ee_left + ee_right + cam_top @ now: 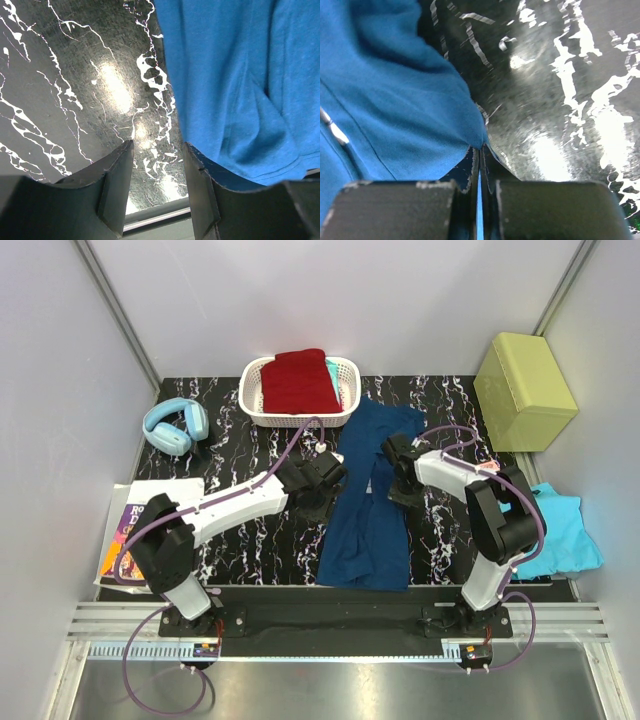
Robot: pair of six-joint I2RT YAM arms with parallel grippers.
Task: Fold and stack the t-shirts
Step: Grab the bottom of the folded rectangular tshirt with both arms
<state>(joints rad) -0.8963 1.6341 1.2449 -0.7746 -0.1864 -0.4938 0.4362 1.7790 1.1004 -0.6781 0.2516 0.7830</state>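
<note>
**Pinch on the navy tee's edge, left side not yet on cloth**

Right fingers (492, 175) are clamped together, and a thin sliver of blue cloth shows in the seam between them: that is the edge of the navy tee (370, 500). The rest of the shirt spreads away to the left of that pinch. A grip right at the border looks like the way to lift one layer and carry it across for a fold.

Over to the left fingers (117, 175): parted about halfway, with only bare counter (250, 540) in the gap. The tee's other edge lies just to their right, near but not between them. My read is that they are lined up to slide onto that edge and match the pinch.

The shirt lies lengthwise between the two arms, narrow and rumpled, so the fold seems only partly done. Beyond both sets of fingers, the red tee (298, 380) rests in the basket (250, 390). The turquoise tee (565, 530) hangs at the counter's edge, well out to the right.
</note>
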